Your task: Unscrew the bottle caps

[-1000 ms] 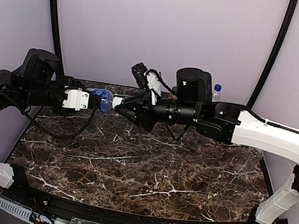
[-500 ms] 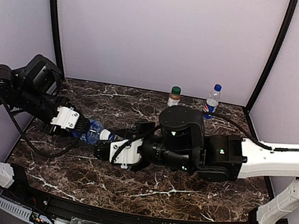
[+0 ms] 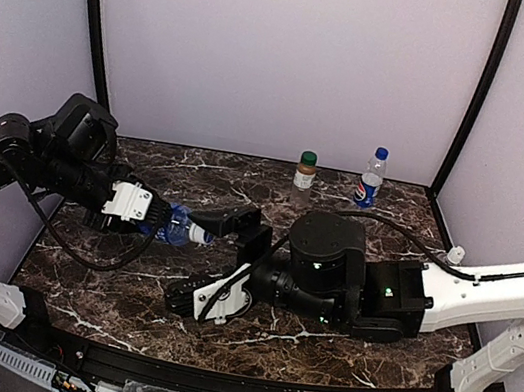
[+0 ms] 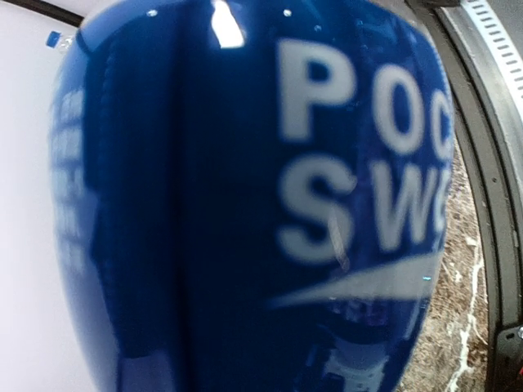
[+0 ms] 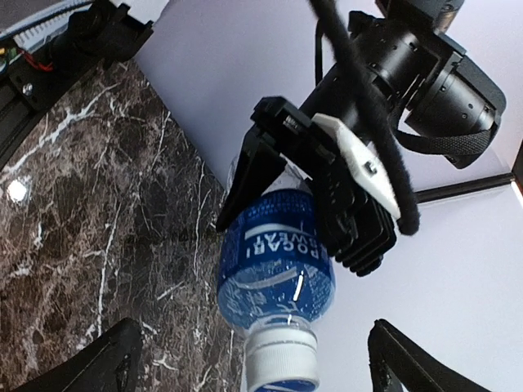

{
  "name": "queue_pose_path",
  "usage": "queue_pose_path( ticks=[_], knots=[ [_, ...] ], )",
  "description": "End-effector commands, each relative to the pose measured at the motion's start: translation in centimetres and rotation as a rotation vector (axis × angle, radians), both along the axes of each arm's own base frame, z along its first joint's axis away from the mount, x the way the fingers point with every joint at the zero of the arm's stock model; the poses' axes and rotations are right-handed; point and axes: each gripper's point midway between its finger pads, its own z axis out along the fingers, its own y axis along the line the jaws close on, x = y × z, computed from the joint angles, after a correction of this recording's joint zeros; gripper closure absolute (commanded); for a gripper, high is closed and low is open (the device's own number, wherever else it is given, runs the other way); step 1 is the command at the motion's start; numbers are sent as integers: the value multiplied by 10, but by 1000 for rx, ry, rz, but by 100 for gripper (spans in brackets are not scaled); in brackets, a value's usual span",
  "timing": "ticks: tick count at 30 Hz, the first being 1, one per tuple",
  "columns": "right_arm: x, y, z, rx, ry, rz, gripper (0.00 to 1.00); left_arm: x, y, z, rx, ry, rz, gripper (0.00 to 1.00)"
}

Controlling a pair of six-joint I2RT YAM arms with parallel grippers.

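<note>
Over the table (image 3: pixel 358 228), left gripper (image 3: pixel 148 220) pinches blue-label bottle (image 3: pixel 173 226), white cap (image 5: pixel 280 358) on, right gripper (image 3: pixel 184 256) spread; brown bottle (image 3: pixel 304 175), logo bottle (image 3: pixel 370 187) capped.

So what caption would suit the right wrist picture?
Left gripper holds a blue-labelled bottle sideways above the marble table, its white cap facing the right gripper's open fingers.

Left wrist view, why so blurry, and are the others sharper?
Left wrist view: the blue-labelled bottle sits too close to focus, lettering soft, glare streak on top. Right wrist view: its label sharp, one glare spot on the marble table. Top view: sharp, evenly lit.
</note>
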Motion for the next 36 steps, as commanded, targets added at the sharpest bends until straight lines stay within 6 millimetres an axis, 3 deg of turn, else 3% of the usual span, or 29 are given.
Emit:
queue_pose_path(
  ticks=[1, 5, 9, 12, 15, 24, 36],
  knots=[
    [4, -9, 53, 259, 269, -48, 2, 44, -8, 31, -94, -196, 146, 65],
    [23, -24, 72, 407, 730, -21, 1, 87, -3, 56, -117, -444, 276, 64],
    [66, -38, 98, 629, 1197, -78, 1, 112, 7, 68, -75, -652, 342, 64],
    [91, -36, 96, 697, 1554, -103, 6, 121, 11, 70, -47, -722, 374, 64],
    [108, -29, 78, 685, 1742, -203, 13, 125, 12, 71, -22, -762, 379, 64],
    [136, -20, 59, 669, 1960, -242, 25, 123, 9, 66, -3, -784, 337, 64],
    [144, -11, 42, 644, 2012, -246, 36, 121, 8, 65, -10, -773, 330, 63]
  ],
)
